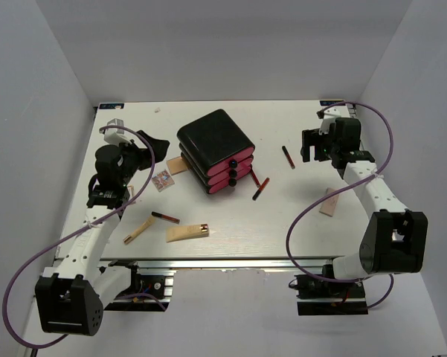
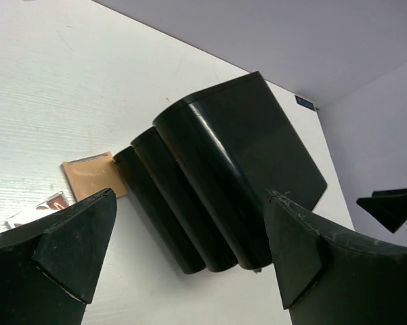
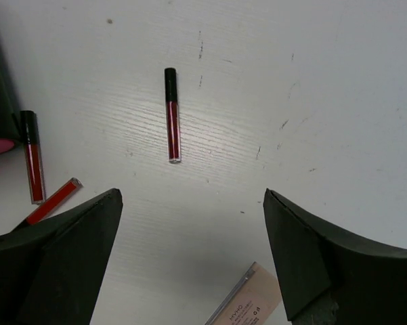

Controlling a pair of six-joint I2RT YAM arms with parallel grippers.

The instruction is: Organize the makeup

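Both pairs of jaws stand wide with nothing between them. The right gripper (image 3: 191,203) hangs over bare table at the far right. A slim black-and-red lipstick tube (image 3: 171,115) lies just beyond its fingertips, a little to the left of the gap and running lengthwise to it. That looks the likeliest first pick. The gripper should shift until the tube is centred, then come down with one finger on either side and close across the middle of the body. The tube is low and round, so an off-centre pinch may roll or swing it. The left gripper (image 2: 189,200) faces the left side of the black box with pink drawers (image 1: 216,145). A tan packet (image 2: 93,175) rests against the box's left side, with a patterned packet (image 1: 162,180) just nearer. Two more lipsticks (image 1: 260,186) lie by the box's near right corner, and a beige tube (image 1: 331,202) lies near right beside the right arm. A lip gloss (image 1: 165,217), a beige stick (image 1: 136,233) and a tan tube (image 1: 187,233) lie near left. The drawers appear shut, so one probably has to be opened before anything is stowed. Their insides are not shown. I cannot tell whether the tan packet slips under the box. The left finger hides much of the patterned packet in the left wrist view. The right wrist view cuts off the beige tube, and the labels are too small to read.
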